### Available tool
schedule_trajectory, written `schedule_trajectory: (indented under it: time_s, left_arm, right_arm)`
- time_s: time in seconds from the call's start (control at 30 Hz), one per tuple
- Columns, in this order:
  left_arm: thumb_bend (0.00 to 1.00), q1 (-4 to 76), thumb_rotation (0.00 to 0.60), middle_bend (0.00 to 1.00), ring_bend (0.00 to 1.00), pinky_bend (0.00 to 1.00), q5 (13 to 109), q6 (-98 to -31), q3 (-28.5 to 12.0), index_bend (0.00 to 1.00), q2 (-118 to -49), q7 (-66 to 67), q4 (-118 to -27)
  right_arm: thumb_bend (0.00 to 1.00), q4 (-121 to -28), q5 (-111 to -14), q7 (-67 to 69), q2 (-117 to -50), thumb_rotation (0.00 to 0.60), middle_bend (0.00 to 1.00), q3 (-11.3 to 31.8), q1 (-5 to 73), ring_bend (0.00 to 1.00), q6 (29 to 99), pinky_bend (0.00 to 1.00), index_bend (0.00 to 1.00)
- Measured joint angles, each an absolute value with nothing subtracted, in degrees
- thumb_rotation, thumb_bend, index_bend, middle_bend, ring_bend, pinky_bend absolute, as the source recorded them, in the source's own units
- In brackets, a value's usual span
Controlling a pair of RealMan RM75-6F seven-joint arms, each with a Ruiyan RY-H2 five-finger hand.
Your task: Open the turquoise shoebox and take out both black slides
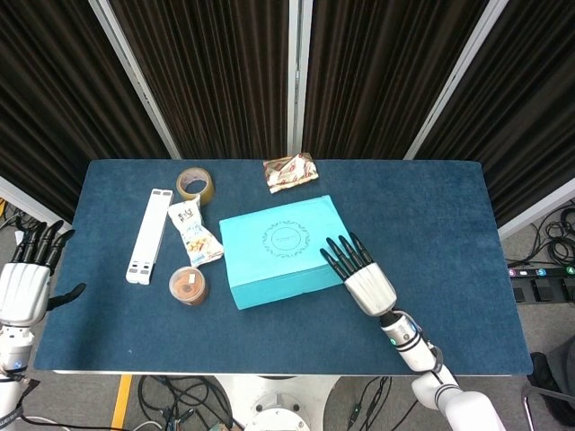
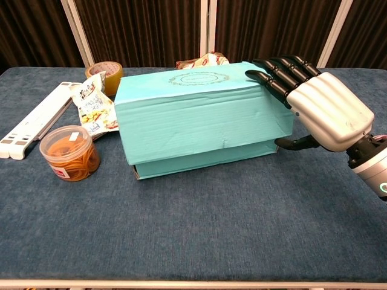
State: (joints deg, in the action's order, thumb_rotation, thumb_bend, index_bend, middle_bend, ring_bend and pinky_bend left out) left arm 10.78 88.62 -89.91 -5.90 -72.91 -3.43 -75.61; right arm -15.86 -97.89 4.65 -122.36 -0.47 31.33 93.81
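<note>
the right robot hand (image 2: 326, 109) is reaching over the near right corner of the turquoise shoebox (image 2: 199, 118), its dark fingers (image 2: 272, 81) spread and lying over the lid's top edge while the thumb is hanging lower, beside the box's end wall. it is gripping nothing; the fingers are wide apart. this placement looks like a setup for lifting: fingers on top, thumb under the lid's rim, so the lid can be tipped up from that end. whether the thumb is actually touching the box cannot be told from either view.

the shoebox is sitting closed on the blue surface (image 2: 199, 229), directly ahead of and to the left of that hand, with the lid overhanging the base. the black slides are not showing; they are presumably inside, so both are still to be taken out.

the left robot hand (image 1: 25, 283) is hanging off the surface's left edge, well apart from the box, fingers spread and empty, probably waiting to steady the base or take a slide.

beyond the box from the right robot hand, a jar (image 2: 69, 153), a snack packet (image 2: 94, 107), a tape roll (image 2: 104, 74) and a white stand (image 2: 37, 118) are lying grouped, well out of the lid's way.
</note>
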Motion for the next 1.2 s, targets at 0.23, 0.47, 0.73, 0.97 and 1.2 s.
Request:
schedule_trajectory:
  time_s: [0.23, 0.47, 0.73, 0.97, 1.2]
  left_arm:
    - [0.10, 10.8, 0.600, 0.05, 0.00, 0.18, 88.7, -89.7, -5.7, 0.12, -72.8, -3.5, -75.8]
    - [0.10, 10.9, 0.600, 0.05, 0.00, 0.18, 89.0, -89.7, -5.6, 0.12, -72.4, -3.5, -76.5]
    - [0.10, 11.0, 0.600, 0.05, 0.00, 0.18, 89.1, -89.6, -5.5, 0.12, -72.0, -3.4, -77.3]
    - [0.10, 11.0, 0.600, 0.05, 0.00, 0.18, 89.2, -89.4, -5.4, 0.12, -71.9, -3.2, -77.5]
    - [0.10, 11.0, 0.600, 0.05, 0.00, 0.18, 89.1, -89.3, -5.4, 0.12, -71.8, -3.3, -77.6]
  right_arm:
    - [0.14, -15.9, -97.7, 4.8, -122.2, 0.600, 0.00, -0.7, 31.8, 0.00, 94.5, 0.00, 0.00]
    - [0.22, -16.4, -97.5, 4.8, -121.9, 0.600, 0.00, -0.6, 32.3, 0.00, 95.6, 0.00, 0.00]
    - [0.26, -17.9, -97.0, 5.0, -121.0, 0.600, 0.00, -0.1, 32.9, 0.00, 97.0, 0.00, 0.00]
    - [0.26, -19.4, -96.1, 4.7, -119.8, 0.600, 0.00, 1.0, 33.8, 0.00, 97.3, 0.00, 0.00]
    - [0.26, -21.8, -95.4, 3.8, -118.1, 0.600, 0.00, 2.6, 36.3, 0.00, 97.9, 0.00, 0.00]
